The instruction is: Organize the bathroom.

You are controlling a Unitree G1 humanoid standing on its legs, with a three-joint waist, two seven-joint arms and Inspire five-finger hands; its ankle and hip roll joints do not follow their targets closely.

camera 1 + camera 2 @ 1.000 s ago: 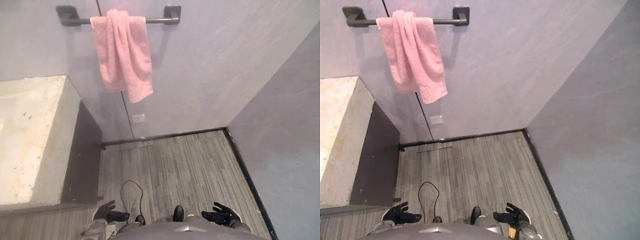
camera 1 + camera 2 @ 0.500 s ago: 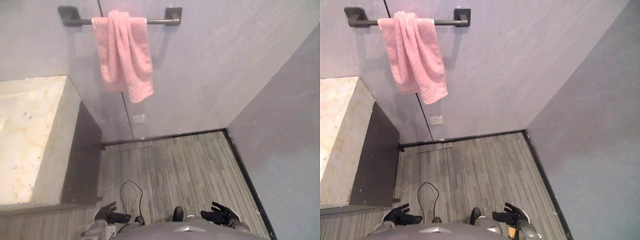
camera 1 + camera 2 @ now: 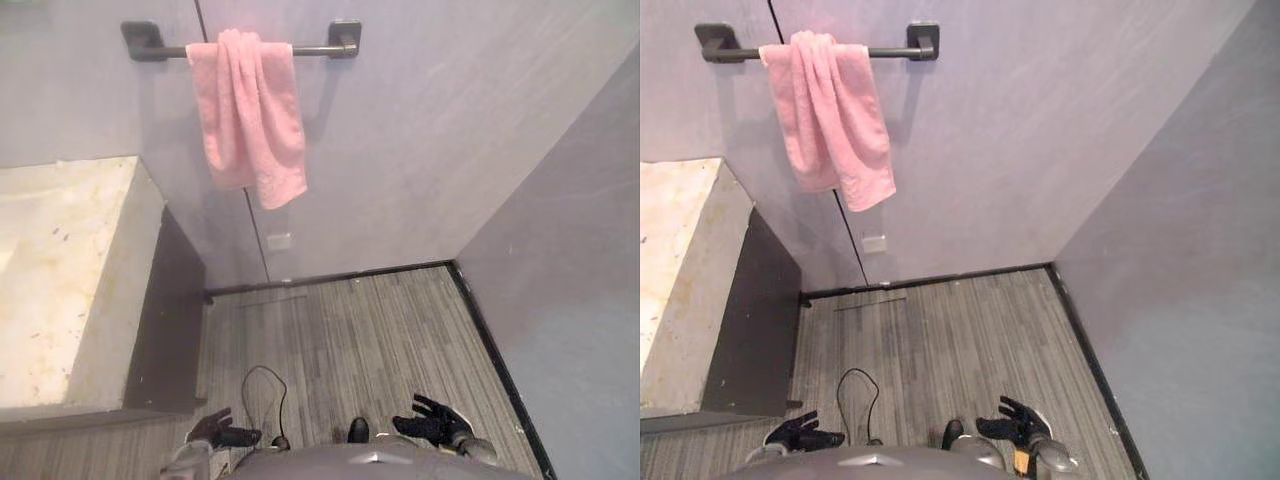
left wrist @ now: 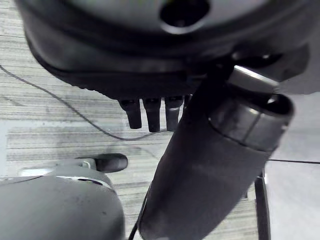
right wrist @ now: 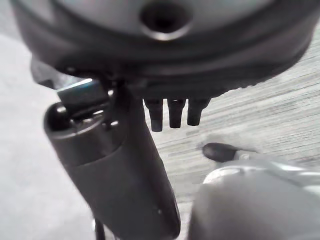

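The left hand point(image 3: 222, 430) hangs low over the floor with its fingers loose and spread, holding nothing. The right hand point(image 3: 432, 424) is at the same height on the other side, its fingers also relaxed and fanned out, empty. In each wrist view the straight fingertips point(image 4: 152, 113) point down toward the grey striped floor point(image 3: 360, 330).

Past the hands, the plank floor runs to a dark baseboard point(image 3: 330, 275) at the foot of the pale grey wall point(image 3: 420, 140). A second wall closes in on the right. On the left stands a block with a pale, mottled stone surface point(image 3: 55, 270) and a dark side panel point(image 3: 170, 320).

High on the far wall a dark towel bar point(image 3: 320, 47) is fixed between two square mounts. A pink towel point(image 3: 250, 120) is draped over the bar, bunched and uneven, one end hanging lower than the other. A small pale plate point(image 3: 279, 241) sits low on the wall beneath the towel; any writing on it is too small to tell.
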